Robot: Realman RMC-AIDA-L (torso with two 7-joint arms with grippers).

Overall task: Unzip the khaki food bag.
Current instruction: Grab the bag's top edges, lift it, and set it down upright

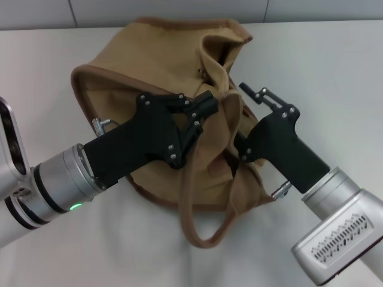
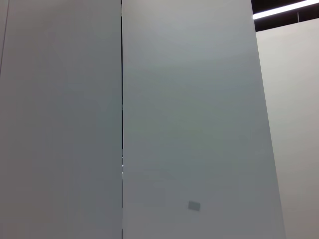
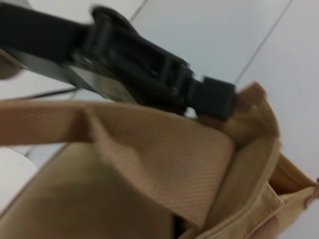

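The khaki food bag [image 1: 119, 89] lies slumped on its side on the white table [image 1: 335, 72]. Its top folds are bunched up at the middle, and one strap handle [image 1: 197, 233] loops toward me. I cannot see the zipper pull. My left gripper [image 1: 206, 110] reaches in from the lower left and is shut on a fold at the bag's top. My right gripper [image 1: 242, 119] comes from the lower right and is open, its fingers straddling the bunched fabric beside the left one. The right wrist view shows the bag's strap [image 3: 149, 144] close up, with the left gripper's fingertip [image 3: 214, 97] against it.
The bag takes up the middle of the table, with bare white surface [image 1: 48, 54] around it. A tiled wall [image 1: 179, 9] runs along the table's far edge. The left wrist view shows only grey wall panels [image 2: 189, 124].
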